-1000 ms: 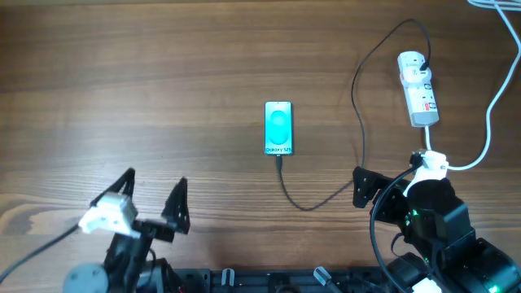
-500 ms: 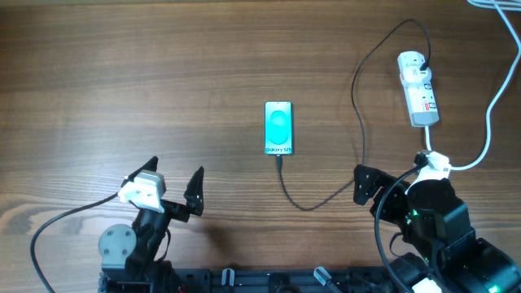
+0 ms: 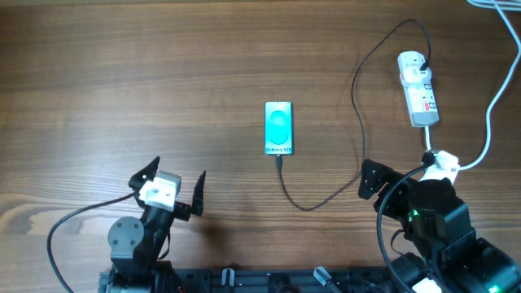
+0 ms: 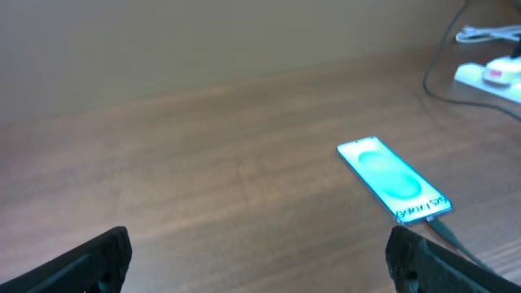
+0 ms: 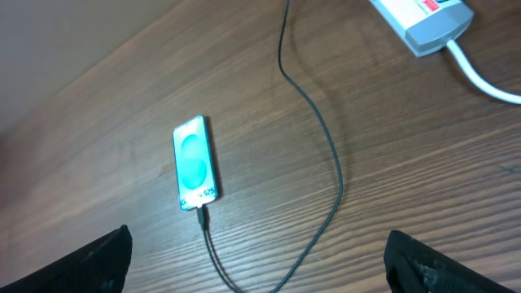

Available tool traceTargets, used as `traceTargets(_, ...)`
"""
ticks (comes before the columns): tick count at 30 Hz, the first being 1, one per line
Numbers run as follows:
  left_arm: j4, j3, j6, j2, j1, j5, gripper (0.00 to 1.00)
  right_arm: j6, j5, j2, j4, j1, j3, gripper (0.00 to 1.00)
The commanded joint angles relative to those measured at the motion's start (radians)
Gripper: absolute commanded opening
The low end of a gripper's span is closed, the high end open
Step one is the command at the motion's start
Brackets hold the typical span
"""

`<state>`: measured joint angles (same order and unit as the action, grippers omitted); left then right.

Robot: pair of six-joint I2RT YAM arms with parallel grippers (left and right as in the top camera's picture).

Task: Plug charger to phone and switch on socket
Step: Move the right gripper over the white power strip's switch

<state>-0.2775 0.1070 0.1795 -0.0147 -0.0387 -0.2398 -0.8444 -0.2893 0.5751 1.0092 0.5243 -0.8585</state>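
Observation:
The phone [image 3: 278, 128] with its cyan screen lies flat mid-table; it also shows in the left wrist view [image 4: 391, 177] and the right wrist view [image 5: 194, 173]. The thin black charger cable [image 3: 358, 122] runs from the white socket strip [image 3: 417, 88] at the far right, loops down, and its plug tip [image 3: 279, 162] sits at the phone's near end [image 5: 202, 215]. My left gripper [image 3: 176, 189] is open and empty, near the front left. My right gripper [image 3: 400, 174] is open and empty, at the front right below the socket [image 5: 423, 18].
A thick white cord [image 3: 487, 130] leaves the socket's near end and curves up off the far right edge. The arm bases stand along the table's front edge. Bare wooden table [image 3: 122, 81] lies to the left.
My left gripper has swung right and moved lower. My right gripper has shifted slightly right. Phone, cable and socket have not moved.

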Motion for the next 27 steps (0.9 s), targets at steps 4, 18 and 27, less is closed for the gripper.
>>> traceTargets(4, 0.083, -0.036, -0.004, 0.002, -0.004, 0.01, 1.0, -0.027, -0.054, 0.044, -0.001, -0.002, -0.01, 0.99)
traceTargets(18, 0.061, -0.038, -0.095, -0.006, -0.004, 0.01, 1.0, -0.388, -0.212, 0.394, 0.064, -0.111, -0.01, 0.17)
traceTargets(27, 0.061, -0.038, -0.095, -0.006, -0.004, 0.01, 1.0, -0.045, -0.014, 0.562, -0.216, -0.511, -0.01, 0.04)
